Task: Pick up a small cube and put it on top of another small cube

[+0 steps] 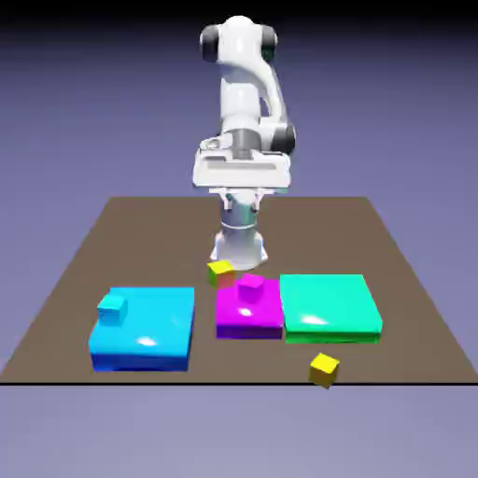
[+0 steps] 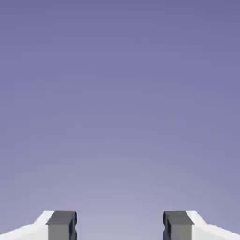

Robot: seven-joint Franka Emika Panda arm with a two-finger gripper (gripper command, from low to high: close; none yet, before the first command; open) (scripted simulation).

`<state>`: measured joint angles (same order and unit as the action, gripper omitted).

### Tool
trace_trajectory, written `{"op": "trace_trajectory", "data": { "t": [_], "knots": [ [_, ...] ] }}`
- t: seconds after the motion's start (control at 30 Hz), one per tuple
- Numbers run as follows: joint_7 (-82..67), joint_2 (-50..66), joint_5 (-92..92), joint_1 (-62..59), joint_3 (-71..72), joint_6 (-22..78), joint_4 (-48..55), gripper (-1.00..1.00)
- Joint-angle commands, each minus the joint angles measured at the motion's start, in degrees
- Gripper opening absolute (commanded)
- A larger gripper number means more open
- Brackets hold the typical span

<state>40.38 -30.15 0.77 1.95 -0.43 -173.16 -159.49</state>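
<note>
Yellow cube, near edge [image 1: 324, 369]: lies alone on the bare brown table [image 1: 84, 271], lower right of the exterior view, just below the green slab and apart from it; with free space on every side it looks the easier one to pick.
Second yellow cube [image 1: 220, 272]: sits at the middle of the frame, right at the upper left corner of the magenta slab and close to the robot's base; hemmed in there, it probably suits better as the base of the stack.
Magenta slab [image 1: 245, 317]: flat, centre of the frame, carrying a small magenta cube [image 1: 250, 286] near its far edge.
Green slab [image 1: 329, 306]: just right of the magenta one, nothing on it.
Cyan slab [image 1: 145, 327]: left of centre, a small cyan cube [image 1: 112, 308] on its left part.
Gripper [image 2: 120, 225]: released, the two grey tips well apart with only backdrop between them; nothing held.
Hand's aim: the hand view shows plain blue-violet and no table, so the hand is raised high and not yet directed at either cube.
Stage: judged as the start; approach and grasp are all ahead.
</note>
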Motion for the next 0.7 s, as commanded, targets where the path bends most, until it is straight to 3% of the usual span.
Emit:
{"op": "trace_trajectory", "data": {
  "t": [0.0,0.67],
  "knots": [
    [-1.72,2.08,0.64,1.05,-0.36,0.7,1.26,0.0],
    [-36.12,43.61,13.42,22.05,-7.56,14.75,26.37,0.0]
  ]
}}
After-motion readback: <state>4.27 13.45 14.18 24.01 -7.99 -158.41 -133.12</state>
